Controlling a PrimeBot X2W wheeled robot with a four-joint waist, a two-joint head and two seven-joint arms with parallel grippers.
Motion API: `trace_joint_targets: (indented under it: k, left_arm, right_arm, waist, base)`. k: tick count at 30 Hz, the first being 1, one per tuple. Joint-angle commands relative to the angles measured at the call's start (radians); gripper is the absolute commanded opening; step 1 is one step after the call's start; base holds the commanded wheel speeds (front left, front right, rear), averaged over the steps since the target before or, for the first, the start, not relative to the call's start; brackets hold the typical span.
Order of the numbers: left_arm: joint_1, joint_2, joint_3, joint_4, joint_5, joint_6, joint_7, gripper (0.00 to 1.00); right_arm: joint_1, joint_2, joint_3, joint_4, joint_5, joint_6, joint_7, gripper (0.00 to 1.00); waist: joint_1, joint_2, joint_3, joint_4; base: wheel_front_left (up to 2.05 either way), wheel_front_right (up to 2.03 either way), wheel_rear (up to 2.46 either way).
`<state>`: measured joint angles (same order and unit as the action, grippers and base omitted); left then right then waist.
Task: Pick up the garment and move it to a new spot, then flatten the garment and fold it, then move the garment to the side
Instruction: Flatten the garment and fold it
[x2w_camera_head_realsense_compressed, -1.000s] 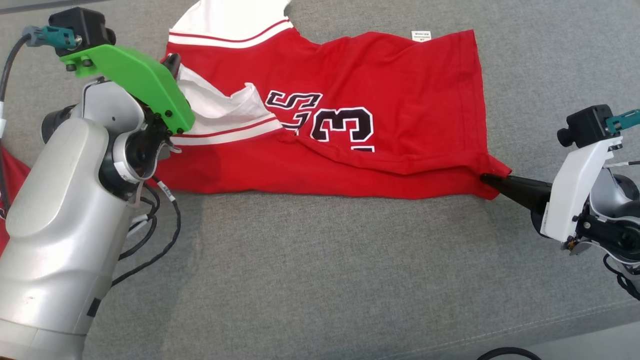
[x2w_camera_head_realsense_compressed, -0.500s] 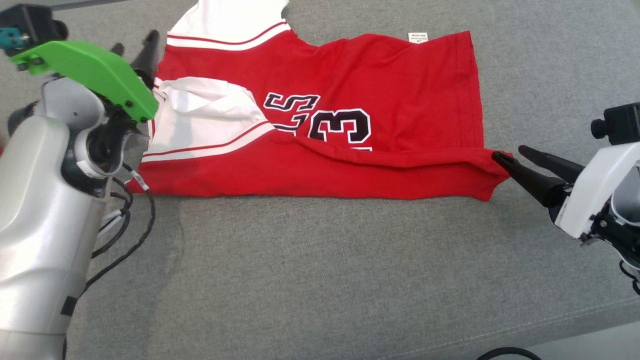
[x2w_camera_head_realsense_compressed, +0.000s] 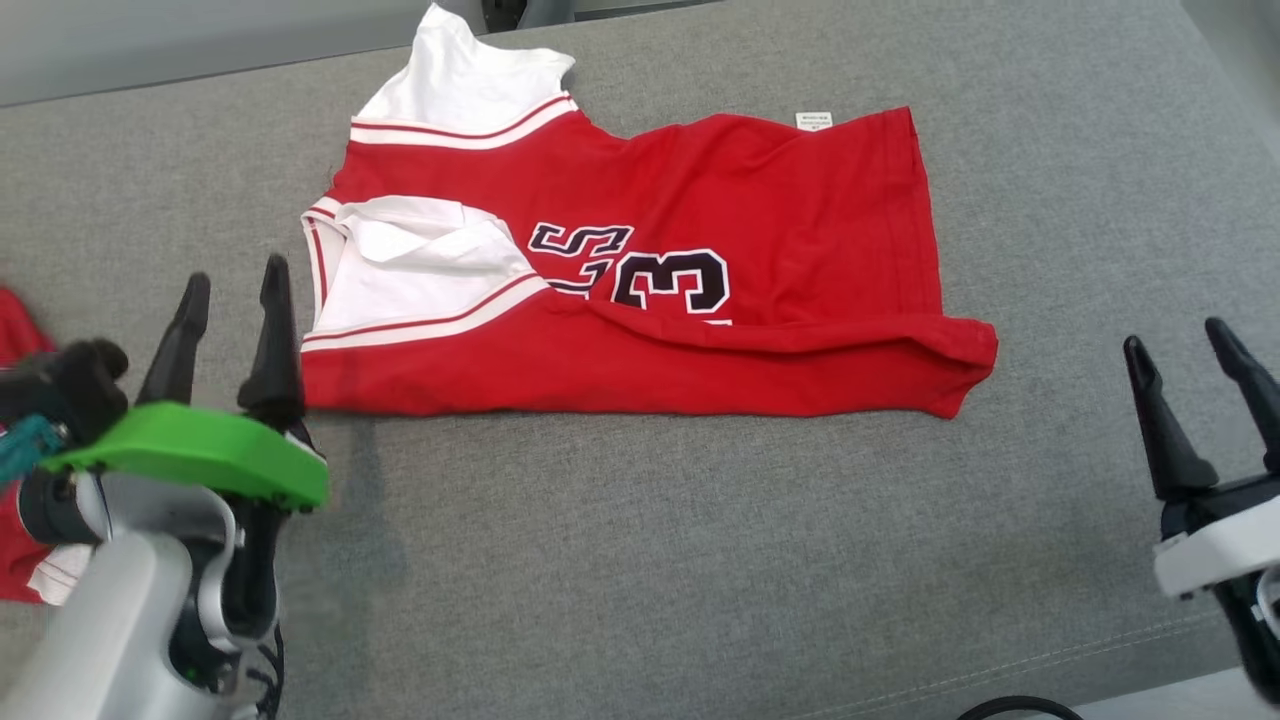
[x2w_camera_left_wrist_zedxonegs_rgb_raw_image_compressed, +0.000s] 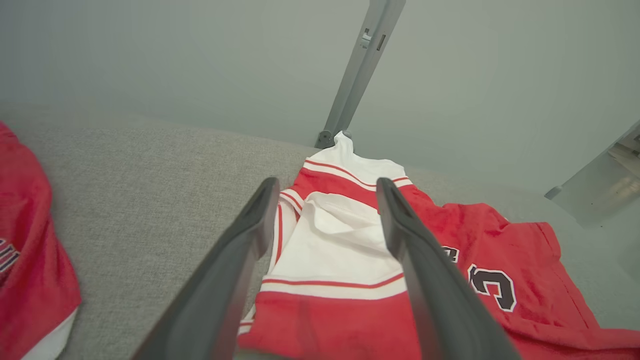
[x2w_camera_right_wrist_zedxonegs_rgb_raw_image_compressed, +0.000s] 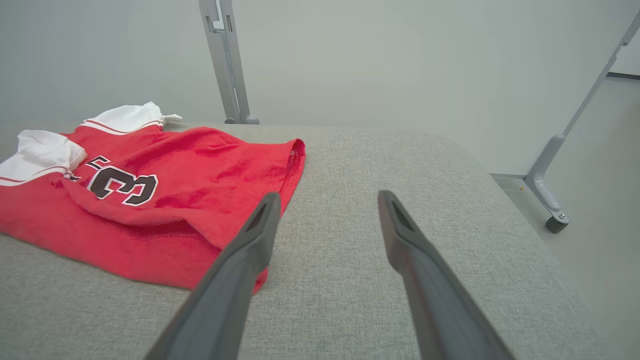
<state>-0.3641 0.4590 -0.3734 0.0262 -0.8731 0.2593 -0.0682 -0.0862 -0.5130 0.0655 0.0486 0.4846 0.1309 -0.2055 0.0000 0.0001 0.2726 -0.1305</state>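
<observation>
Our shirt (x2w_camera_head_realsense_compressed: 760, 200) lies folded lengthwise on the far half of the grey cushion (x2w_camera_head_realsense_compressed: 640, 560). Its red side faces up with a black-and-white number showing. Its white sleeves (x2w_camera_head_realsense_compressed: 420, 250), trimmed in red, are at the left end, and a small label (x2w_camera_head_realsense_compressed: 813, 120) sits at the far right corner. The near edge is a thick fold running left to right, and the near right corner is bunched a little. Our left gripper (x2w_camera_head_realsense_compressed: 235, 272) is close beside the shirt's near left corner, its fingers spread wide and holding nothing. In the left wrist view they frame the folded white sleeve. Our right gripper (x2w_camera_head_realsense_compressed: 1174, 335) is apart from the shirt, off to the right of its near right corner. Its fingers are also spread wide and empty, with bare cushion between them in the right wrist view. A second red cloth (x2w_camera_head_realsense_compressed: 20, 345) lies at the cushion's left edge, well apart from the shirt. A grey metal post (x2w_camera_left_wrist_zedxonegs_rgb_raw_image_compressed: 357, 70) rises beyond the far edge, behind the upper sleeve.
</observation>
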Motion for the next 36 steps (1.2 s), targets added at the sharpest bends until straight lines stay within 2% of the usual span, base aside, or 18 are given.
trace_joint_targets:
  k: [1,2,5,7,9,17,24,29,36]
  left_arm:
    - [0.043,-0.006,-0.005,0.0,0.022,0.008,-0.039,1.0]
    - [0.043,-0.006,-0.005,0.0,0.022,0.008,-0.039,1.0]
    - [0.088,-0.027,-0.031,0.029,0.044,0.001,-0.087,1.0]
    - [0.09,-0.034,-0.044,0.061,0.05,-0.002,-0.094,1.0]
    - [0.067,-0.047,-0.06,0.096,0.044,-0.012,-0.077,1.0]
    - [-0.045,-0.071,-0.102,0.233,0.037,-0.048,0.001,1.0]
    - [-0.068,-0.077,-0.124,0.301,0.051,-0.074,-0.006,1.0]
    - [-0.08,-0.069,-0.135,0.324,0.069,-0.078,-0.022,1.0]
    - [-0.087,-0.076,-0.159,0.357,0.088,-0.066,-0.005,1.0]
  right_arm:
    - [0.031,0.045,-0.023,0.004,-0.056,0.0,-0.023,1.0]
    - [0.031,0.045,-0.023,0.004,-0.056,0.0,-0.023,1.0]
    - [0.071,0.145,-0.054,0.016,-0.155,0.0,-0.048,1.0]
    - [0.084,0.197,-0.045,0.035,-0.181,0.0,-0.054,1.0]
    - [0.074,0.22,-0.015,0.059,-0.182,0.0,-0.053,1.0]
    - [-0.064,0.233,0.082,0.168,-0.131,-0.001,0.012,1.0]
    - [-0.09,0.23,0.083,0.215,-0.095,-0.001,0.014,1.0]
    - [-0.104,0.237,0.07,0.23,-0.068,-0.001,0.019,1.0]
    - [-0.141,0.241,0.09,0.255,-0.022,0.0,0.095,1.0]
  waist:
    - [0.0,-0.0001,-0.01,0.004]
    - [0.0,-0.0001,-0.01,0.004]
    - [0.0,-0.0001,-0.013,0.014]
    - [0.0,-0.0001,-0.011,0.02]
    - [0.0,-0.0001,0.0,0.026]
    - [0.0,-0.0001,0.044,0.033]
    - [0.0,-0.0001,0.057,0.034]
    - [0.0,-0.0001,0.056,0.03]
    - [0.0,-0.0001,0.051,0.025]
  base:
    - [0.0,0.0,0.0]
    - [0.0,0.0,0.0]
    - [0.0,0.0,0.0]
    - [0.0,0.0,0.0]
    - [0.0,0.0,0.0]
    - [0.0,0.0,0.0]
    - [0.0,0.0,0.0]
    - [0.0,0.0,0.0]
    - [0.0,0.0,0.0]
